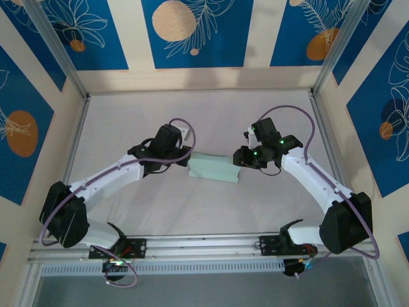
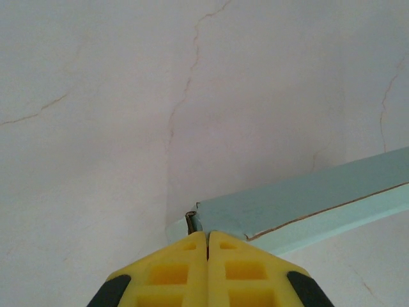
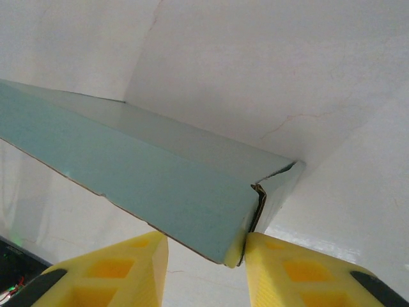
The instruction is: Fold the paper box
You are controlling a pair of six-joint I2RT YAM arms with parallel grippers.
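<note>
The paper box [image 1: 214, 168] is a pale green, long, folded-up box mid-table between both arms. My left gripper [image 1: 186, 160] is at its left end. In the left wrist view its yellow fingers [image 2: 172, 272] are shut together, tips against the box's end corner [image 2: 307, 198], with no card visible between them. My right gripper [image 1: 241, 160] is at the box's right end. In the right wrist view its jaws stand apart around the box's near corner [image 3: 147, 166]. The right finger [image 3: 287, 268] touches the end flap's edge, and the left finger [image 3: 128, 268] stands clear of the card.
The table is covered by a creased white cloth [image 1: 192, 115]. Metal frame posts [image 1: 61, 54] stand at the back corners, a metal rail [image 1: 204, 246] runs along the near edge, and blue patterned panels stand behind the table.
</note>
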